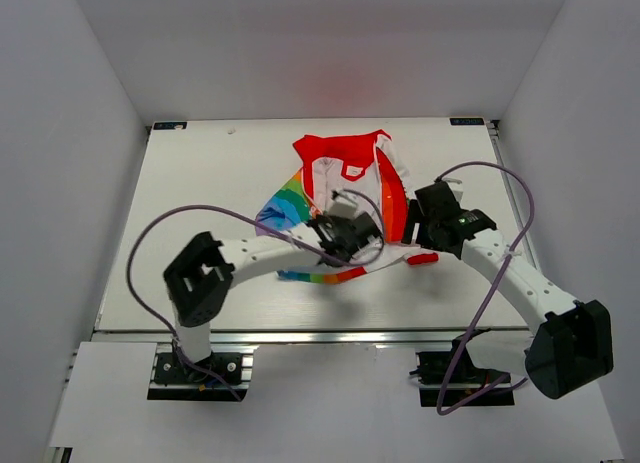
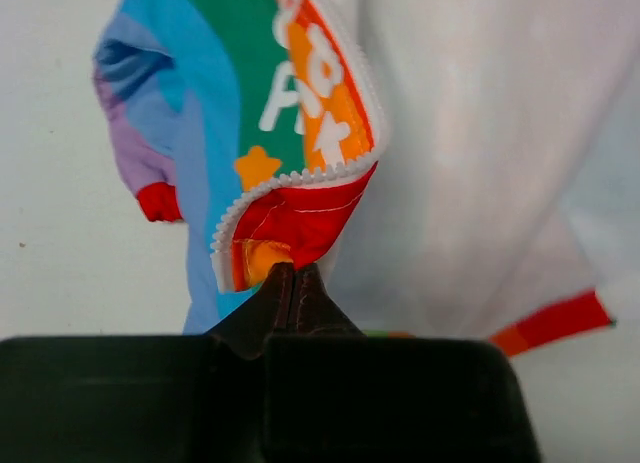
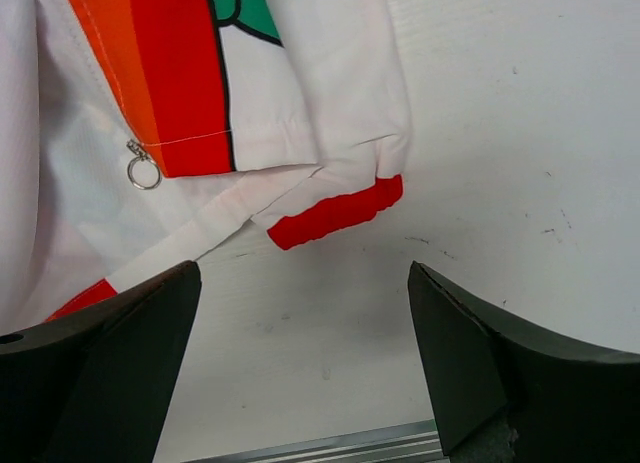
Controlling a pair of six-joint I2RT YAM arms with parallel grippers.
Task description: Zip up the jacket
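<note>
Jacket unzipped, rainbow front flap folded; left gripper clamped on its zipper-edge corner; right gripper spread wide.

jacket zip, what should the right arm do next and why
Probably ease the open right gripper toward the zipper pull and close on it. The left gripper pinches the jacket at its hem corner beside the zipper teeth, while the right holds nothing.
</note>
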